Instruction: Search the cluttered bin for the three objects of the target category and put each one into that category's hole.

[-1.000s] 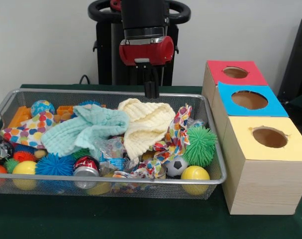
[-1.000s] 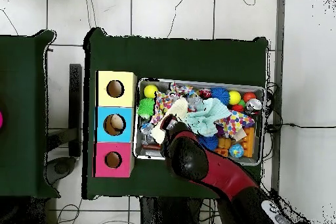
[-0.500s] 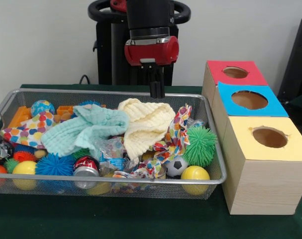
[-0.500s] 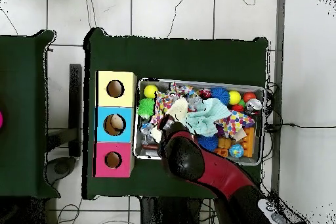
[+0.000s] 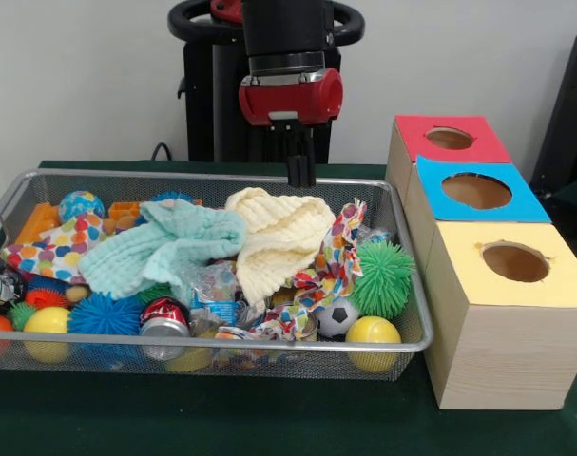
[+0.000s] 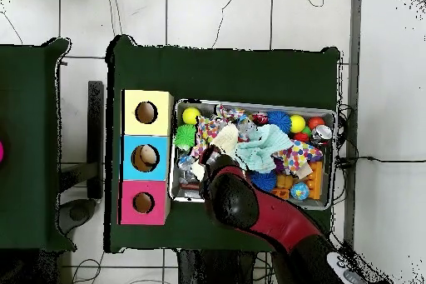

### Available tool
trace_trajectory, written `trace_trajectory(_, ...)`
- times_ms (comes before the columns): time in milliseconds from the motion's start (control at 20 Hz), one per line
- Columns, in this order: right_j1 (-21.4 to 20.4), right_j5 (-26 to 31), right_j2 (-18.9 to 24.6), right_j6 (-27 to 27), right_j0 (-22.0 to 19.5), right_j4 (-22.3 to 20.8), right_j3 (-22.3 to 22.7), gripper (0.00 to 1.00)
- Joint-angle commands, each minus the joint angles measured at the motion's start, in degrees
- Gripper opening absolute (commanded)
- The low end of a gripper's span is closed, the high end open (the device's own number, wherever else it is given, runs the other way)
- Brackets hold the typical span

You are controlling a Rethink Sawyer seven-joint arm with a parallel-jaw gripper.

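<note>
The wire mesh bin (image 5: 202,344) is full of clutter. One polka-dot cloth (image 5: 55,249) lies at its left end. Another polka-dot cloth (image 5: 334,256) hangs crumpled right of the middle and trails toward the front rim. I cannot make out a third. My gripper (image 5: 300,173) hangs shut and empty above the bin's far rim, just above the cream cloth (image 5: 278,233). The yellow-topped box with its round hole (image 5: 515,261) stands right of the bin, nearest the camera. In the overhead view the arm covers the gripper; the bin (image 6: 250,103), a polka-dot cloth (image 6: 297,156) and the yellow hole (image 6: 146,112) show.
A mint-green cloth (image 5: 164,245) lies across the bin's middle. A green spiky ball (image 5: 383,277), a yellow ball (image 5: 373,334), a can (image 5: 164,318) and blue spiky balls lie around the cloths. The blue-topped box (image 5: 476,191) and red-topped box (image 5: 450,139) stand behind the yellow one.
The gripper moved a little to the right from one second ago, then stayed almost still. Nothing in the bin has moved.
</note>
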Motion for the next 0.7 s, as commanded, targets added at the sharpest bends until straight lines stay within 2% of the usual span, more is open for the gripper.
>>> trace_trajectory(50, -0.27, 2.07, 2.94, 10.49, 0.09, 0.86, -0.80, 0.00)
trace_trajectory(700, -0.37, 2.58, 2.44, 9.85, 0.79, 0.56, -0.82, 0.00)
